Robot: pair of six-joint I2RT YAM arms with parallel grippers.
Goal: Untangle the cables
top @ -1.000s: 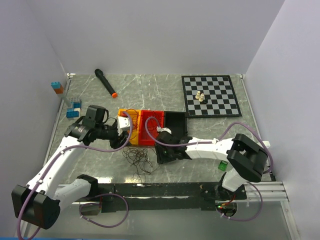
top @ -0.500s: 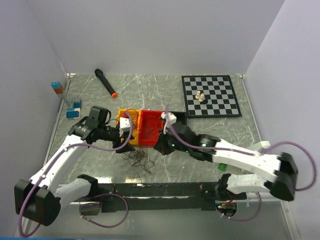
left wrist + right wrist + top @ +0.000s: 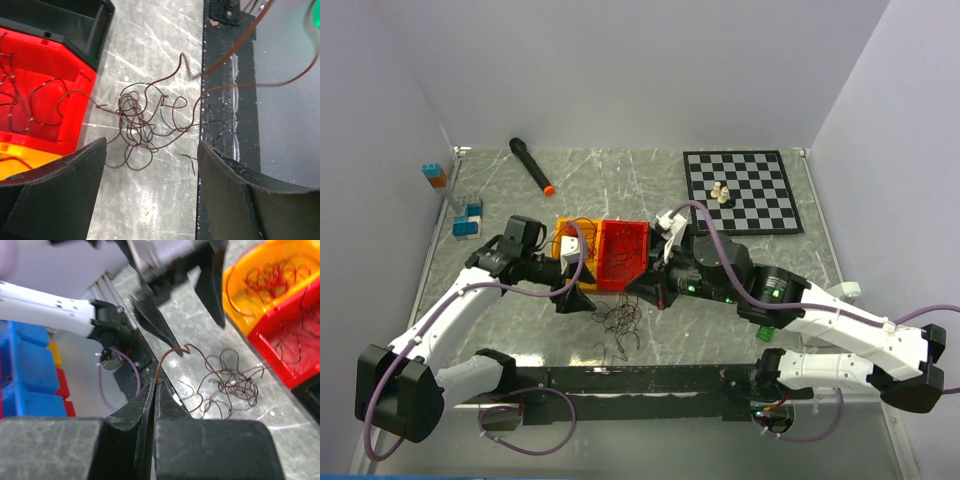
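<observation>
Left gripper (image 3: 151,145): jaws spread over the tangle (image 3: 142,127), holding nothing | yellow bin (image 3: 560,222): red cables (image 3: 272,277) lie sorted inside | red bin (image 3: 623,262): dark cables (image 3: 30,100) inside | tangle: knotted on the table (image 3: 620,185) just before the bins, so most of the work appears left | right gripper (image 3: 155,386): fingers pressed together, pinching one brown cable (image 3: 165,360) that rises from the tangle.

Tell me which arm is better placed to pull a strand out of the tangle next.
Probably right. On the right arm the jaws are shut on a brown cable from the tangle; on the left arm they hang open above it, holding nothing.
</observation>
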